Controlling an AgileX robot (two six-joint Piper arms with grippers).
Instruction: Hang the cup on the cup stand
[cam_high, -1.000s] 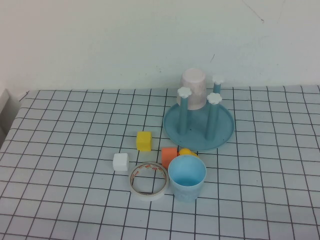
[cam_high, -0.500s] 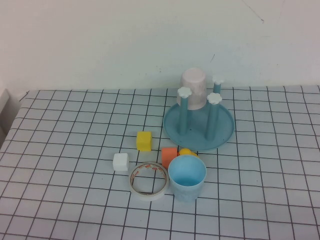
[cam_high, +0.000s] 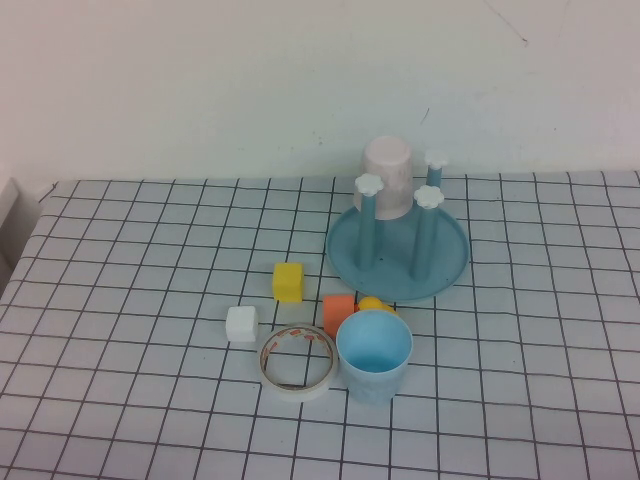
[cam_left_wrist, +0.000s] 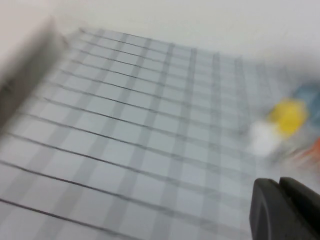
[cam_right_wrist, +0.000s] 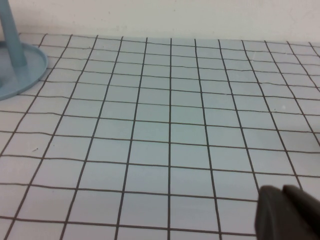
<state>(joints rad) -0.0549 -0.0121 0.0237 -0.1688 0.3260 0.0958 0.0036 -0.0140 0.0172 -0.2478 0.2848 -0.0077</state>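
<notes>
The left gripper (cam_left_wrist: 284, 210) and right gripper (cam_right_wrist: 287, 212) each hang over bare bench (cam_high: 130, 250), fingers pressed together and holding nothing. The cup (cam_high: 374, 354) stands upright near the front, well apart from the cup stand (cam_high: 397, 250), just beside a tape roll (cam_high: 297, 361).

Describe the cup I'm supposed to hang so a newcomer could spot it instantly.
Find the teal cup stand at the back right of the gridded table. Nearer the robot, past an orange cube, stands the light blue cup, upright and open-mouthed beside a tape roll. Unlike the pink cup inverted on the stand, it is blue and sits on the table.
</notes>
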